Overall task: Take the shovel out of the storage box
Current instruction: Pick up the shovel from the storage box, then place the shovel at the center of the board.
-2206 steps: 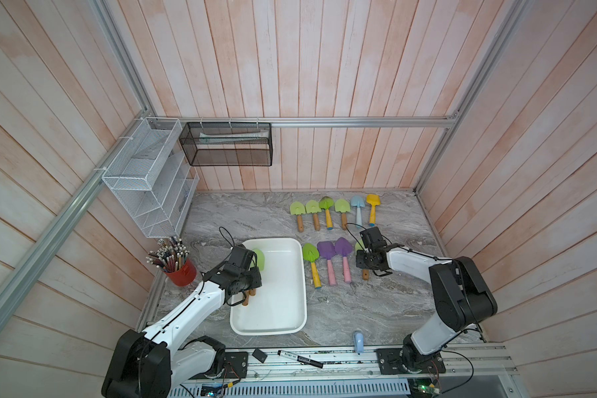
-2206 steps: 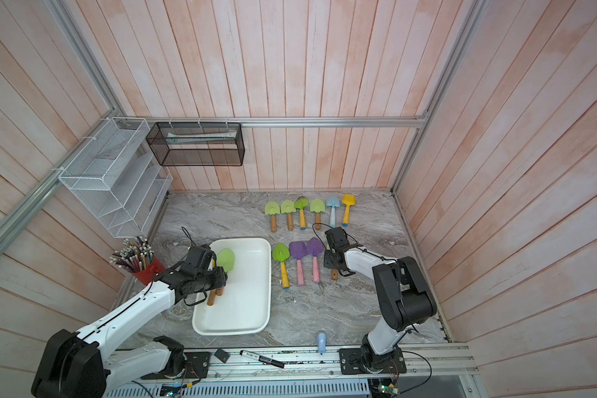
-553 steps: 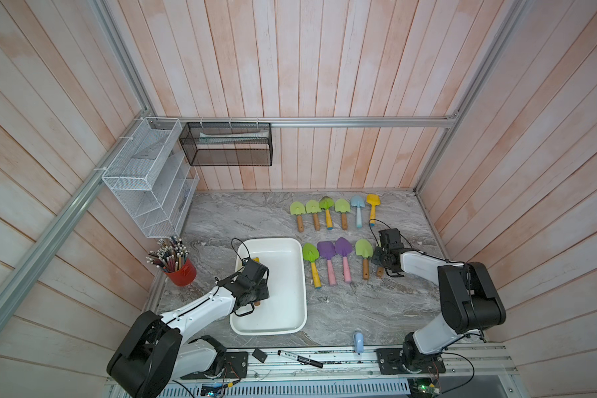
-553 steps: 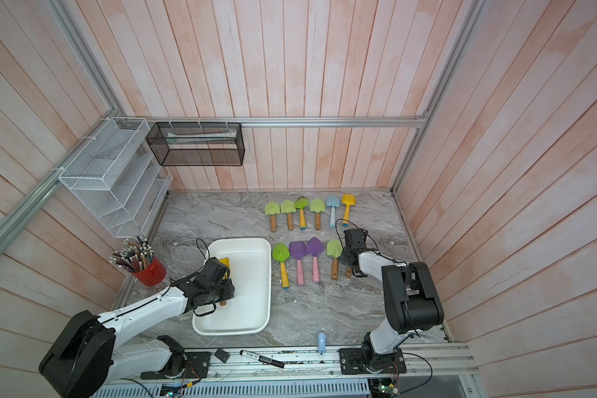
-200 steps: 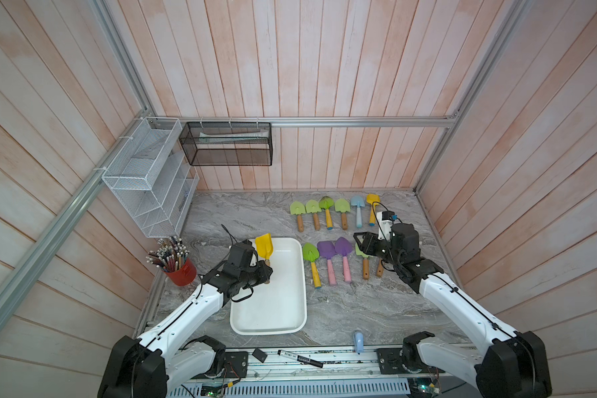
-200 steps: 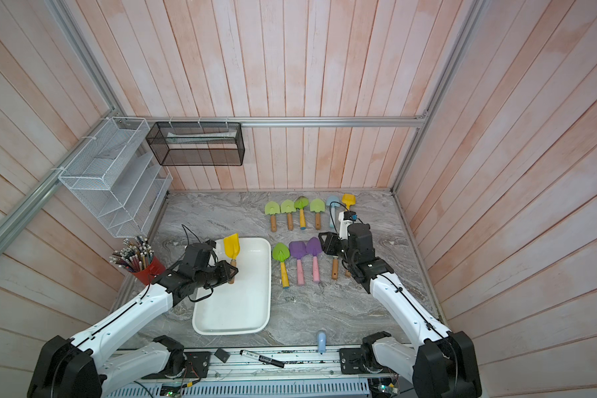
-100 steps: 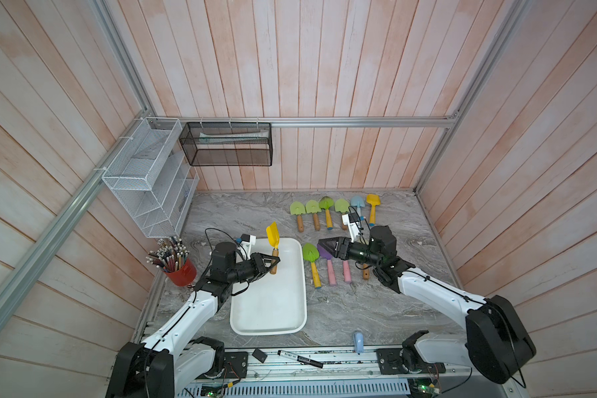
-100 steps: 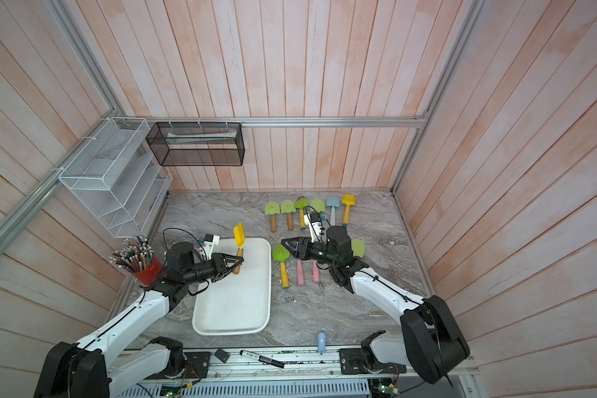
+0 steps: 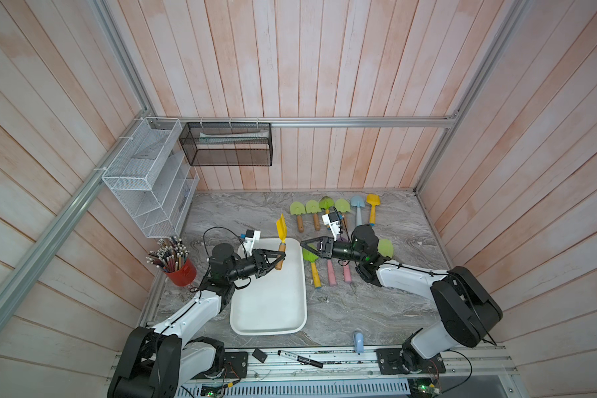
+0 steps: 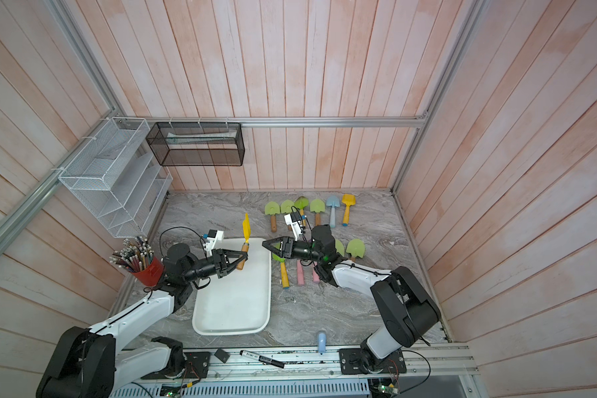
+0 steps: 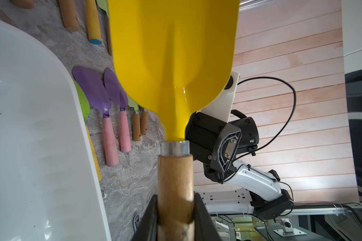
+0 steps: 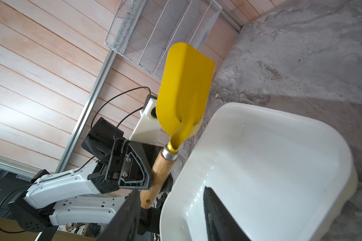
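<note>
A shovel [image 9: 281, 227] with a yellow blade and a wooden handle is held blade-up above the far end of the white storage box [image 9: 269, 310], which holds nothing else. My left gripper [image 9: 279, 256] is shut on its handle; in the left wrist view both fingers [image 11: 148, 219] press the wood of the shovel [image 11: 175, 177]. My right gripper [image 9: 304, 244] is open and points at the shovel from the right, a short gap away, with nothing between its jaws. Through the right wrist view I see the shovel [image 12: 184, 87], the box [image 12: 259, 167] and the left gripper.
Two rows of shovels lie on the marble table: a back row [image 9: 335, 210] and a nearer row [image 9: 331, 272] under my right arm. A red pencil cup [image 9: 178, 265] stands left of the box. A white wire rack [image 9: 145, 179] and a black mesh basket [image 9: 226, 144] hang on the walls.
My left gripper has raised the shovel clear of the box and turned it blade-up. My right arm has swung left toward it, and its jaws have widened.
</note>
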`<control>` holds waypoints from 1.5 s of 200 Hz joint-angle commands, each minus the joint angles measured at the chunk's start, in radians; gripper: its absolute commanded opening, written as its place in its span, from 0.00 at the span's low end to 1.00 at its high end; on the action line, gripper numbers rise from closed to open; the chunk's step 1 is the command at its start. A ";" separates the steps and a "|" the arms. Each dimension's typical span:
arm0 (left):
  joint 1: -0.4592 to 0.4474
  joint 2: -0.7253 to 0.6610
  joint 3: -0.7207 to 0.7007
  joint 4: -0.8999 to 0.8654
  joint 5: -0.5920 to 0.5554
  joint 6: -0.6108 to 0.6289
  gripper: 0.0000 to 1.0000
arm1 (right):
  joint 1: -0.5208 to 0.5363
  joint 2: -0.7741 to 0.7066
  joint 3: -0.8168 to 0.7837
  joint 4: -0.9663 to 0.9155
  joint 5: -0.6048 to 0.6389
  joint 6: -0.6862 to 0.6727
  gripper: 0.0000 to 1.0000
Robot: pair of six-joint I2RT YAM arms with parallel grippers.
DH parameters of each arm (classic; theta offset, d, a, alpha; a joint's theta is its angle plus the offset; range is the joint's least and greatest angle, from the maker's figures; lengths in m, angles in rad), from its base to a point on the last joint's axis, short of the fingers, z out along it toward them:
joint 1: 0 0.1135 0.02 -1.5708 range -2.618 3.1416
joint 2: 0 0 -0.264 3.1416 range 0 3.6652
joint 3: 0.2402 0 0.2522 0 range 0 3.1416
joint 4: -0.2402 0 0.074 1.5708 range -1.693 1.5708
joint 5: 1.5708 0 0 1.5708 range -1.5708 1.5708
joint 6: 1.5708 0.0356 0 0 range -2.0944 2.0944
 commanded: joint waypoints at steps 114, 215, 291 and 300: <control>-0.050 0.090 -0.002 0.278 0.056 -0.092 0.10 | 0.082 0.229 0.159 0.328 -0.064 0.221 0.51; -0.053 0.092 0.005 0.165 0.037 -0.008 0.51 | 0.071 0.242 0.137 0.398 -0.053 0.268 0.19; 0.029 -0.019 0.082 -0.258 -0.018 0.263 0.65 | -0.067 0.084 0.040 0.140 -0.016 0.116 0.19; 0.036 -0.024 0.086 -0.290 -0.030 0.290 0.66 | -0.094 0.061 0.027 0.105 -0.016 0.098 0.19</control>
